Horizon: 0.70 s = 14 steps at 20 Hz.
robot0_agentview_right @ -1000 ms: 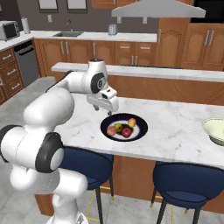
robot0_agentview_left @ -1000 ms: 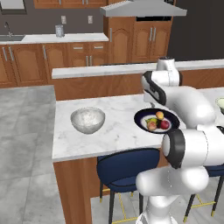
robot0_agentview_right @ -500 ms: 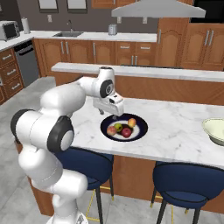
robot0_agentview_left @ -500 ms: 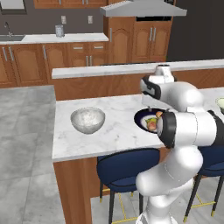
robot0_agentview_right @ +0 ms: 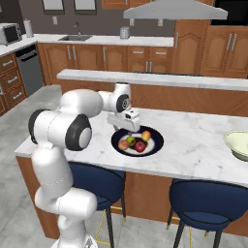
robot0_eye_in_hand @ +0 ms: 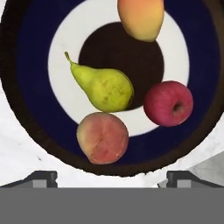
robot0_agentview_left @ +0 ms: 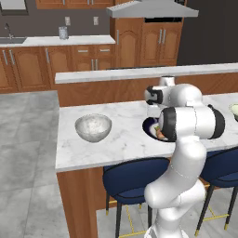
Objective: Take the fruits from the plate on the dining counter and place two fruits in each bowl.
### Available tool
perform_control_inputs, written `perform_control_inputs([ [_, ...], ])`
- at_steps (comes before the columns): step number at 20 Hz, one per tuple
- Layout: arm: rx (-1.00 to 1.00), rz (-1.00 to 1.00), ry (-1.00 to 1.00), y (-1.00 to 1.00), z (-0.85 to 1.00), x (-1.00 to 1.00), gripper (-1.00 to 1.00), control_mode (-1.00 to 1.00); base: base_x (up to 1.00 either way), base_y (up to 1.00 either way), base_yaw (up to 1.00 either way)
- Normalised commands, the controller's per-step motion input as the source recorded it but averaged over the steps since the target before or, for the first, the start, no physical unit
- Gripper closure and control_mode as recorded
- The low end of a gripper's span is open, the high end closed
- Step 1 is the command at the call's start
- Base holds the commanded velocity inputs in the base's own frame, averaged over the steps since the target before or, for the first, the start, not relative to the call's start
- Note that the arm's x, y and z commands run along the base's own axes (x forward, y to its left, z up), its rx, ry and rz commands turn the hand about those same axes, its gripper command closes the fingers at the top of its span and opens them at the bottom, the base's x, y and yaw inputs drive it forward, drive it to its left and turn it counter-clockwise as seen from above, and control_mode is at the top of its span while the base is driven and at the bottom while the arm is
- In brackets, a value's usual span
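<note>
You have nothing moved yet: all four fruits (robot0_eye_in_hand: 105, 89) sit on the plate (robot0_eye_in_hand: 33, 52) on the bench (robot0_agentview_right: 193, 140); your end effector (robot0_eye_in_hand: 107, 177) hovers spread above, bowls unfilled.

Bright, even rendered light, soft shadows under the fruits (robot0_eye_in_hand: 105, 89), no glare or blur.
</note>
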Motion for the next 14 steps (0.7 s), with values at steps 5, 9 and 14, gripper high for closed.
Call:
perform_control_inputs([
  [5, 0.00, 0.00, 0.00, -0.01, -0.32, 0.23, -1.00, -1.00, 0.00, 0.00, 0.00],
  [9, 0.05, 0.00, 0.01, 0.00, -0.14, -0.19, -1.00, -1.00, 0.00, 0.00, 0.00],
  [14, 0.05, 0.00, 0.05, 0.10, -0.22, -0.29, -1.00, -1.00, 0.00, 0.00, 0.00],
])
